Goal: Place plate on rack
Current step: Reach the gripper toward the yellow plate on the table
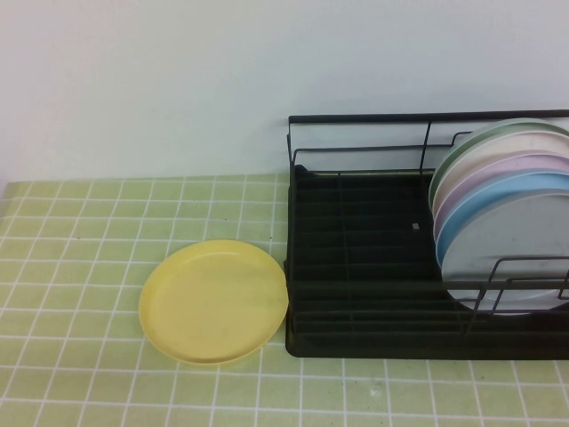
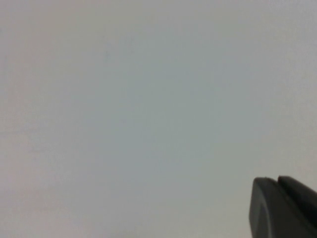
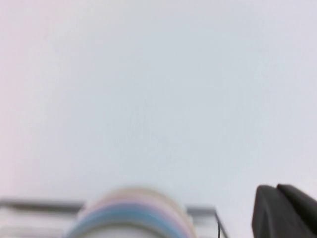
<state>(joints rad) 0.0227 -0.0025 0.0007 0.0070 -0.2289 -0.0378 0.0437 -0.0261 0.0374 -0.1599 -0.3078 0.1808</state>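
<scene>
Yellow plate point(image 1: 213, 302) beside rack point(image 1: 356, 267), left pincer point(image 2: 276, 181), right pincer point(image 3: 275, 188) seemingly together facing wall point(image 2: 148, 99), wrist views only.

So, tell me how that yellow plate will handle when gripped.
The yellow plate looks rigid plastic: probably light, unlikely to flex. Its low smooth rim lies flat on the tiled table, so may slide if nudged. The left gripper and right gripper, jaws shut, face the back wall.

Free rack point(image 1: 356, 258) slots left of plates point(image 1: 507, 213)
</scene>
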